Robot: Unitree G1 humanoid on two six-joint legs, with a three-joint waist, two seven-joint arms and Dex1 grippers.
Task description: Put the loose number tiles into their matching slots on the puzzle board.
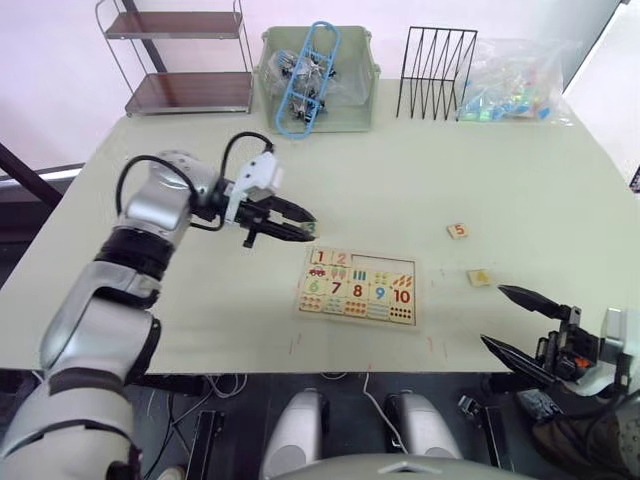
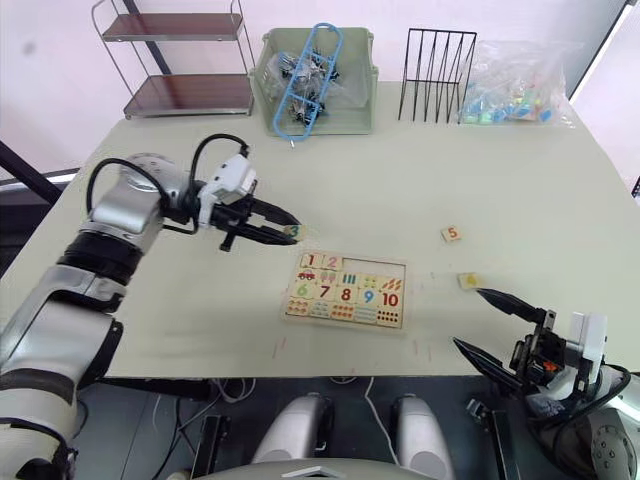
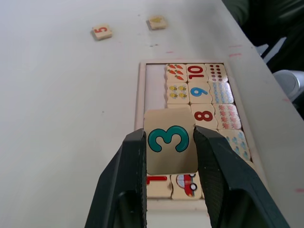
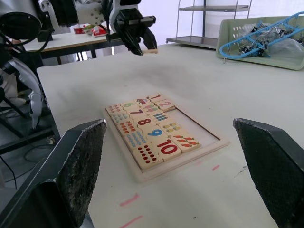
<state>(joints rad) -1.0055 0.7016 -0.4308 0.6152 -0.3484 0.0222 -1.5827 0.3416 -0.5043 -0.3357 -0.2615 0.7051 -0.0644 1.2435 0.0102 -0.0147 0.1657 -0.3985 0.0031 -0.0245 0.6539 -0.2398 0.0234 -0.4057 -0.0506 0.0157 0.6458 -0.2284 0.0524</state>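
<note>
Pale-wood 3 tile (image 3: 171,147) sits clamped in left pincer (image 3: 169,156) above puzzle board (image 3: 140,90).

The left gripper (image 3: 169,147) clamps the 3 tile (image 3: 170,140); its fingers cover both side edges of that tile, and the tile in turn hides part of the puzzle board (image 3: 140,95) beneath it, including the slots in that region; in the left eye view the digit on the yellow-marked tile (image 1: 479,277) is too small to read; the right gripper (image 4: 175,166) stands spread, both fingers clear of the picture's lower edge; the contents of the clear bag (image 1: 510,85) cannot be told apart.
</note>
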